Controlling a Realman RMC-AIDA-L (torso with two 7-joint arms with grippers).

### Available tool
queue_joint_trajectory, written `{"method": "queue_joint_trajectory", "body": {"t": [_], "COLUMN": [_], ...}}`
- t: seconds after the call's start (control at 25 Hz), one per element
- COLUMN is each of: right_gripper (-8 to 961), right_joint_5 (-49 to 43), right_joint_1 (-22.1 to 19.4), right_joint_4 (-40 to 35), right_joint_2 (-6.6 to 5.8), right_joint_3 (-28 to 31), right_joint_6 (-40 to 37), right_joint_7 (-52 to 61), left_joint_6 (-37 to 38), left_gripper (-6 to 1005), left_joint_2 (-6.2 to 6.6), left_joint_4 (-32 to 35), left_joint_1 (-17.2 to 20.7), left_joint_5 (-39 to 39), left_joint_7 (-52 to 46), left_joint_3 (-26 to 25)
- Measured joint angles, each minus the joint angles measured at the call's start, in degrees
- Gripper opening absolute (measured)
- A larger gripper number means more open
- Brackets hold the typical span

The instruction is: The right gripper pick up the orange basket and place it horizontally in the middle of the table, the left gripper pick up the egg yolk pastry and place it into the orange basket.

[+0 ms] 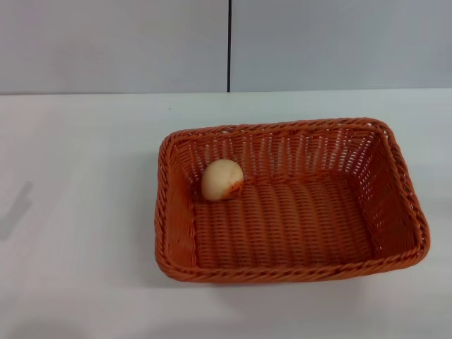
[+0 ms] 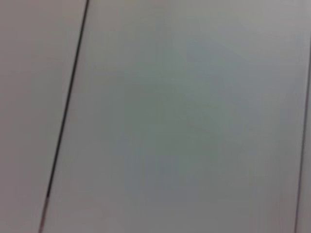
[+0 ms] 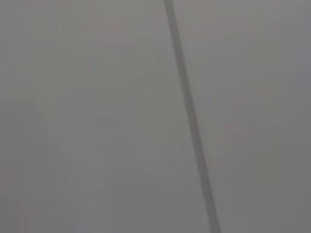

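Evidently, you finished: the small round beige egg yolk pastry (image 1: 222, 179) lay inside the large orange woven basket (image 1: 282, 272) on the white table (image 1: 78, 212); neither hand was visible, grip unknowable.

No readable text, label, brand, number or sign in any view.

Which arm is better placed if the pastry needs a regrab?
Left, tentatively: the egg yolk pastry lies at the orange basket's left end, on the robot's left. Neither tool is in view, so this rests on position alone.
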Motion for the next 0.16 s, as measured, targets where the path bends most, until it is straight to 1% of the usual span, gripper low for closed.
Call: {"method": "queue_joint_trajectory", "body": {"t": [0.04, 0.16], "right_gripper": [593, 594], "right_joint_5": [0.0, -0.19], "right_joint_1": [0.0, 0.31], "right_joint_4": [0.0, 3.24], "right_joint_2": [0.0, -0.01], "right_joint_3": [0.0, 3.38], "right_joint_6": [0.0, -1.01], "right_joint_7": [0.0, -4.46], "left_joint_6": [-0.28, -1.72], "left_gripper": [773, 772], "left_joint_2": [-0.03, -0.05], "left_joint_4": [-0.17, -1.51], "left_joint_1": [0.04, -0.53], "left_joint_5": [0.04, 0.07], "left_joint_7": [-0.14, 0.03], "left_joint_3": [-0.39, -0.45]}}
